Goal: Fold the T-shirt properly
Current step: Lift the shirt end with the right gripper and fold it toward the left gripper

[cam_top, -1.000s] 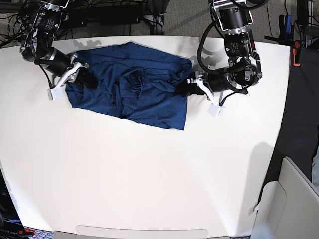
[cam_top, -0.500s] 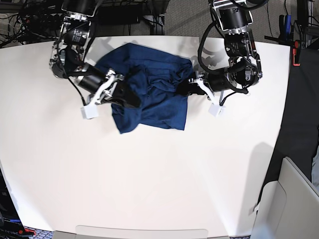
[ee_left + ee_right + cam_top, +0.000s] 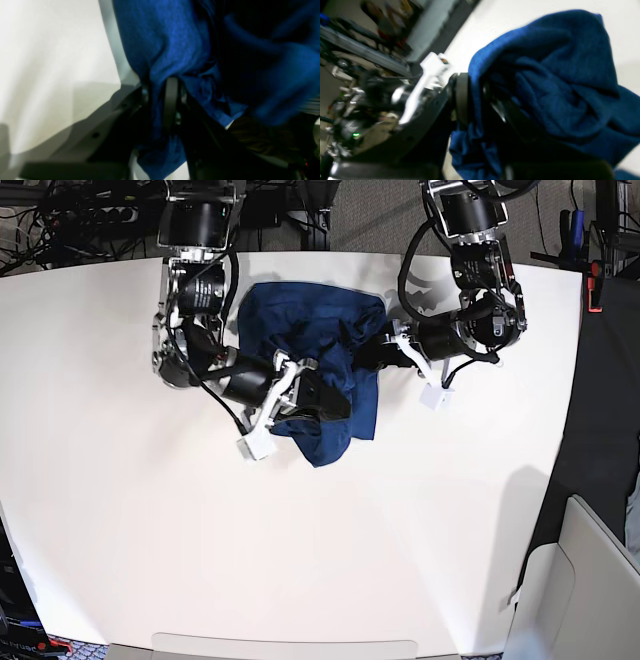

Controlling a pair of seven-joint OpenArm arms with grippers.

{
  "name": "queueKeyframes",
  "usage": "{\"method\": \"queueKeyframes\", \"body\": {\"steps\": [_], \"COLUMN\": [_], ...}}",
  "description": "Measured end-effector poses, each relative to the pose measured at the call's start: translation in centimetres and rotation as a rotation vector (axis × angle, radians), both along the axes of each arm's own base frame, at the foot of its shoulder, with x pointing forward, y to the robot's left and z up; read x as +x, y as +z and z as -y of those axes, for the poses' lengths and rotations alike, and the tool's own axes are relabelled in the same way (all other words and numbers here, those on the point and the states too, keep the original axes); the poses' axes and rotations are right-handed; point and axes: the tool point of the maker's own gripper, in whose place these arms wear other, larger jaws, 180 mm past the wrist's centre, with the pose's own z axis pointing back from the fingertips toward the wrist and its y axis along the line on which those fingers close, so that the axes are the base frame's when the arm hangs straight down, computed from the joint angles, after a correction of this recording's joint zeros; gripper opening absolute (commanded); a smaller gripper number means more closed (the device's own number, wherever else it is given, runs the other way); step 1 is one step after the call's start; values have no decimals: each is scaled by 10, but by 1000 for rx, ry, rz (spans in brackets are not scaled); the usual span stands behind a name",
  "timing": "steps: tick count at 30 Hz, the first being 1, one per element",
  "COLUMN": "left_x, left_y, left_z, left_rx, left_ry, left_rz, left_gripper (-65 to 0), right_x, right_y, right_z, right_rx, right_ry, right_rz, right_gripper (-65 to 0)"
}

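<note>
We find the T-shirt (image 3: pixel 325 370) bunched into a compact, rumpled mass on the far-centre part of the white table (image 3: pixel 300 540), its navy cloth doubled over itself with a lobe hanging toward the near side. In the base view the right gripper (image 3: pixel 325 402) sits over the near-left part of the heap, its jaws nearly closed on a gathered fold; the right wrist view confirms cloth (image 3: pixel 545 82) pinched between the dark fingers (image 3: pixel 462 97), with folds spilling to either side of them. That arm descends from its mount at the far edge, bends at the elbow on the left of the cloth, and reaches rightward across the table with the forearm low and roughly level. The left gripper (image 3: pixel 378 352) meets the right-hand edge of the shirt, jaws likewise nearly closed; the left wrist view shows fabric (image 3: pixel 162 50) drawn down between the fingers (image 3: pixel 170 100) and held there. Its arm drops from the far edge, curls at the wrist on the right of the cloth, and points leftward into it. The two grippers stand near one another with the heap between them.
</note>
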Motion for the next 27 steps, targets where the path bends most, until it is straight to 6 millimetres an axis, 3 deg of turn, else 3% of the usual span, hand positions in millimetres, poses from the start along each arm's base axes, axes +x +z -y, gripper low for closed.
{"method": "queueKeyframes", "body": {"steps": [4,7,10,18,22,27], "left_x": [0,0,0,0,0,0], "left_y": [0,0,0,0,0,-1], "left_z": [0,0,0,-3,-4,-10], "left_rx": [0,0,1,6,9,23], "left_ry": [1,0,0,-1,-1,-1], "left_rz": [0,0,0,0,2,1], "left_gripper": [-633,-633,-633,-634,-635,-635], "right_x": [4,-5,-15,-20,-32,-35], "right_y": [-12,-24,-22,18,12,-4], "right_z": [-12,-25,-39,-45,-21,47], "right_rx": [-21,-52,-56,-88,-142,-276], "right_ry": [42,98,157,208,181,66], "right_rz": [-33,-61,-58,92,110,101], "right_gripper": [-584,-498,-428,-414,-414,-414]}}
